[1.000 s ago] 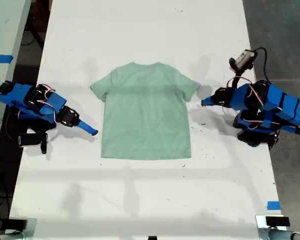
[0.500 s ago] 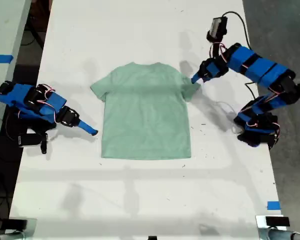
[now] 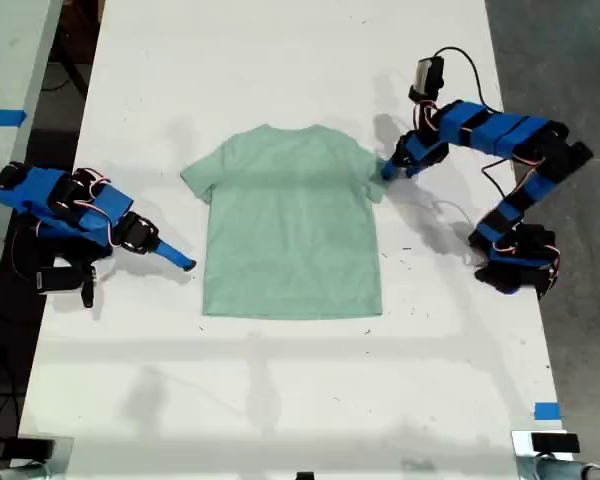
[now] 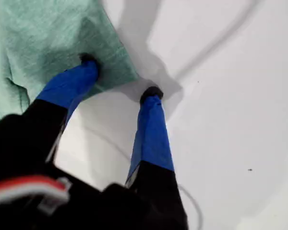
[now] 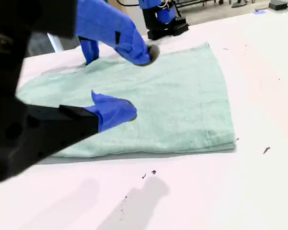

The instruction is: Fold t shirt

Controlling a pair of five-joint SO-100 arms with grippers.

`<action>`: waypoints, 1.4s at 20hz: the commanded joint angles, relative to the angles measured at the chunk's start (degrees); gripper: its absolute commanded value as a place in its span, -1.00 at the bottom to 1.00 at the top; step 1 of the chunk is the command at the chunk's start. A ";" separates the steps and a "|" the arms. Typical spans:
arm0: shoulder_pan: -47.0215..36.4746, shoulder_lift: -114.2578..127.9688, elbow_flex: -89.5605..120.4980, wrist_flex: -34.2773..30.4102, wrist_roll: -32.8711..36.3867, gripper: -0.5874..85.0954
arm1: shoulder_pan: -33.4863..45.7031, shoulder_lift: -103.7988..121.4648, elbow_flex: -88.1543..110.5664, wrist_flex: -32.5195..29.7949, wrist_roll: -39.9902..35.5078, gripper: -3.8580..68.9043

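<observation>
The pale mint-green t shirt lies flat, neck toward the far edge, in the middle of the white table. My first gripper is open at the sleeve on the exterior view's right. In the first wrist view one fingertip rests on the t shirt and the other touches bare table just off the sleeve corner. My second gripper stands open near the hem corner on the exterior view's left, apart from the cloth. Its open fingers frame the t shirt.
Blue tape marks sit at the exterior view's lower right and on a second table at the left. The first arm's base and its cable stand by the table's right edge in the exterior view. Small dark specks dot the table.
The first arm has unfolded from its rest pose and reached to the sleeve on the exterior view's right, settling lower onto it. That sleeve now looks pushed slightly inward. The second arm has not moved.
</observation>
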 commanded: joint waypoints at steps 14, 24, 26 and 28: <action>-0.18 0.35 0.53 -0.97 0.26 -0.64 | -15.47 8.53 -20.13 3.43 2.81 -0.86; -0.18 0.35 0.53 -0.97 0.26 -0.64 | -34.37 -0.53 -14.77 -22.41 7.82 -0.86; -0.18 0.35 0.53 -0.97 0.26 -0.64 | -35.07 -3.16 -16.61 -21.36 6.94 -0.63; -0.18 0.35 0.53 -0.97 0.26 -0.64 | -35.33 -2.99 -19.51 -17.58 5.10 -0.37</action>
